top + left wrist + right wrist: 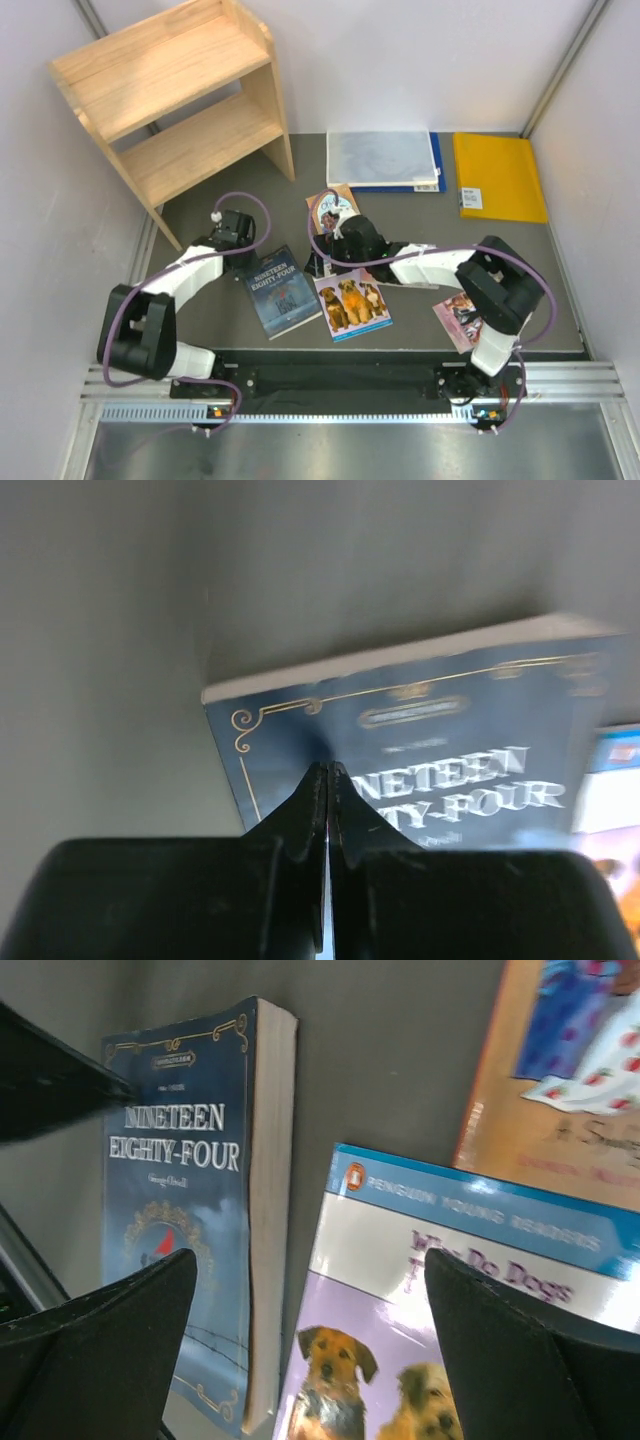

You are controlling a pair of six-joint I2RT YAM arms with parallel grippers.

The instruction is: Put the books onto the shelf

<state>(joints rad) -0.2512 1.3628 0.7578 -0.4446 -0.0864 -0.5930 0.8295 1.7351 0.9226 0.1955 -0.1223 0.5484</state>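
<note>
From above, the shelf [180, 100] stands far left, and the dark blue book [282, 292] lies flat beside the dog book [352, 303]. Left wrist: the left gripper [328, 778] is pressed together, empty, over the blue cover. Right wrist: the right gripper [310, 1260] is spread above both books.

White panel walls [420, 60] close in a dark grey tabletop [410, 215] at the back and both sides, with grey metal posts [566, 68] in the far corners. A silver metal rail [560, 378] and a brushed metal sheet [340, 450] run along the near edge, under soft, even light.
</note>
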